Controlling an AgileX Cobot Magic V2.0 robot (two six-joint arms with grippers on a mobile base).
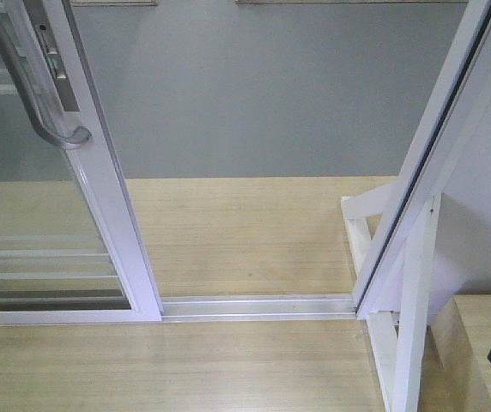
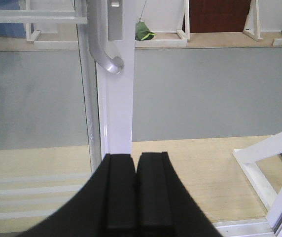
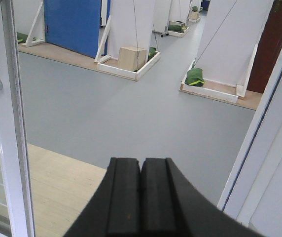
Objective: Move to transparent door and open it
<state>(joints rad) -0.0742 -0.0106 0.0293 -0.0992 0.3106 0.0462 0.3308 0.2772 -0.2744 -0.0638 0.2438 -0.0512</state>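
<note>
The transparent door is a glass panel in a glossy white frame at the left of the front view, with thin white bars low in the glass and a curved grey handle. It stands slid to the left, leaving a wide gap to the white jamb on the right. The door frame also shows in the left wrist view with the handle above, and at the left edge of the right wrist view. My left gripper is shut and empty, low in front of the door frame. My right gripper is shut and empty, facing the gap.
A metal floor track runs across the wooden floor between door and jamb. A white wooden brace stands at the jamb's foot. Beyond lies grey floor with white panel stands, a cardboard box and green bags.
</note>
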